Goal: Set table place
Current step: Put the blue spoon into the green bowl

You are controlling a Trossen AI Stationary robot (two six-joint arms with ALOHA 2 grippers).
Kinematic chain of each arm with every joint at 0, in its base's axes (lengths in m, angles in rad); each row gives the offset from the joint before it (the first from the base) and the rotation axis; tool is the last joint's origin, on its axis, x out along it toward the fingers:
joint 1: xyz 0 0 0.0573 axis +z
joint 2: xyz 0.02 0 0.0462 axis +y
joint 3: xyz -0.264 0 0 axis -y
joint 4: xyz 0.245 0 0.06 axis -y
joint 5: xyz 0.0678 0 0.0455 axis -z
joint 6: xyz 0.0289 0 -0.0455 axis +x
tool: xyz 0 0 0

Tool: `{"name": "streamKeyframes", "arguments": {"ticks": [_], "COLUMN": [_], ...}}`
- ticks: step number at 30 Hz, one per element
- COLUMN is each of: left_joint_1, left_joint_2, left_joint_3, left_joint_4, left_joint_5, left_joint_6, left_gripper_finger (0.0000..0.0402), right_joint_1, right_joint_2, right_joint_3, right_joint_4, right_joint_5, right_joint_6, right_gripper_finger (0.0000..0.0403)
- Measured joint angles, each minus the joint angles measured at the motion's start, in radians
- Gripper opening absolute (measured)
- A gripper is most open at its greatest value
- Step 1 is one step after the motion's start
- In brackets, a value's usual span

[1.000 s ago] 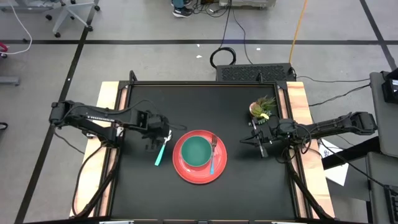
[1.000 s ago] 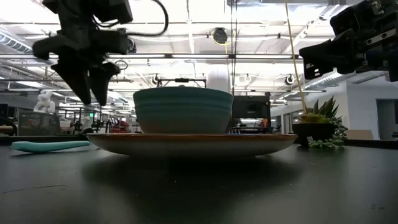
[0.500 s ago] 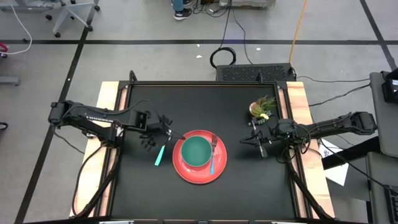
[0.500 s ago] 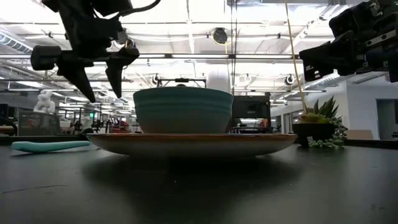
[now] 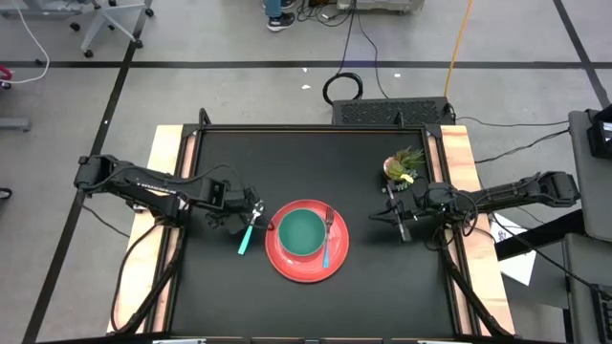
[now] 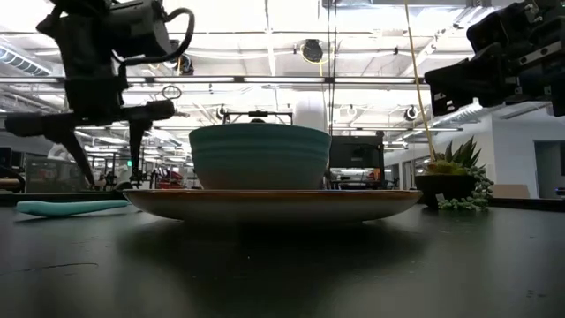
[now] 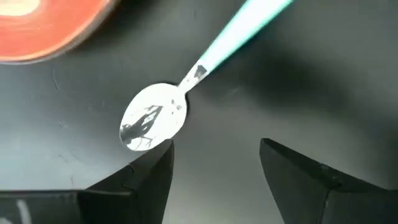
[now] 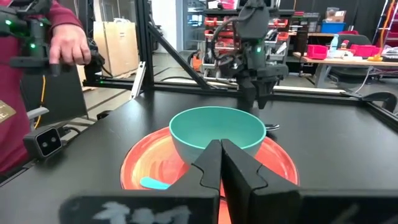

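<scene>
Change: left end effector [image 5: 251, 212] was a bit higher in the high view 0.5 s ago, fingers splayed sideways; now it has dropped over the spoon's [image 5: 247, 232] bowl end, pointing down at it.
Left end effector state: open, empty; in left wrist view the two dark fingers [image 7: 140, 180] stand apart w/ the spoon bowl [image 7: 152, 116] just beyond them, not yet between.
Meaning: looks like a pick approach on the spoon, prob to straighten or re-place it beside the plate; grasp not made yet.
Spoon: flat on counter [image 5: 239, 158], centre-left of high view, just left of red plate [image 5: 287, 266], mint handle running down-left, bowl end nearest plate rim.
Plate + bowl: plate centre of high view; teal bowl [image 5: 304, 233] sits on it. Unchanged.
Fork: blue handle [image 5: 326, 251] lies on plate's right part, beside bowl, tines toward top of frame. Likely needs moving off the plate.
Right end effector [image 5: 399, 222]: right of plate, off the counter surface, fingers closed together, empty; same spot as before, waiting.
Room: spoon bowl sits close to plate rim, so tight on that side; wide bare counter left and below spoon. Plant [image 5: 404, 164] upper right, well apart.
Edges: wooden strip [image 5: 163, 162] on far left, not near spoon.
Background: person in dark red sleeve [image 8: 18, 68] in right wrist view, beyond counter.
</scene>
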Motion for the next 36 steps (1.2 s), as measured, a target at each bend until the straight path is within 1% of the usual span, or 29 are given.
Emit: {"name": "streamKeyframes", "arguments": {"ticks": [3, 9, 13, 18, 21, 24, 27, 32, 36], "left_joint_1": [-0.006, -0.031, -0.057, -0.077, -0.078, -0.078, -0.078, -0.084, -0.091], "left_joint_2": [0.000, 0.000, 0.000, 0.000, 0.000, 0.000, 0.000, 0.000, -0.001], "left_joint_3": [-0.013, -0.014, -0.014, -0.014, -0.014, -0.014, -0.014, -0.014, -0.014], "left_joint_4": [0.033, 0.120, 0.117, 0.106, 0.107, 0.109, 0.124, 0.214, 0.236], "left_joint_5": [-0.034, -0.039, -0.042, -0.106, -0.110, -0.108, -0.075, 0.050, 0.094], "left_joint_6": [0.036, 0.096, 0.161, 0.253, 0.317, 0.346, 0.348, 0.274, 0.269], "left_gripper_finger": [0.0243, 0.0243, 0.0243, 0.0243, 0.0243, 0.0243, 0.0243, 0.0243, 0.0243], "right_joint_1": [0.000, 0.000, 0.000, 0.000, 0.000, 0.000, 0.000, 0.000, 0.000], "right_joint_2": [0.000, 0.000, 0.000, 0.000, 0.000, 0.000, 0.000, 0.000, 0.000], "right_joint_3": [0.000, 0.000, 0.000, 0.000, 0.000, 0.000, 0.000, 0.000, 0.000], "right_joint_4": [0.004, 0.003, 0.003, 0.003, 0.003, 0.003, 0.004, 0.005, 0.012], "right_joint_5": [0.024, 0.060, 0.077, 0.077, 0.077, 0.078, 0.078, 0.078, 0.078], "right_joint_6": [0.000, 0.000, 0.006, 0.006, 0.006, 0.005, 0.005, 0.005, 0.005], "right_gripper_finger": [0.0000, 0.0000, 0.0000, 0.0000, 0.0000, 0.0000, 0.0000, 0.0000, 0.0000]}}
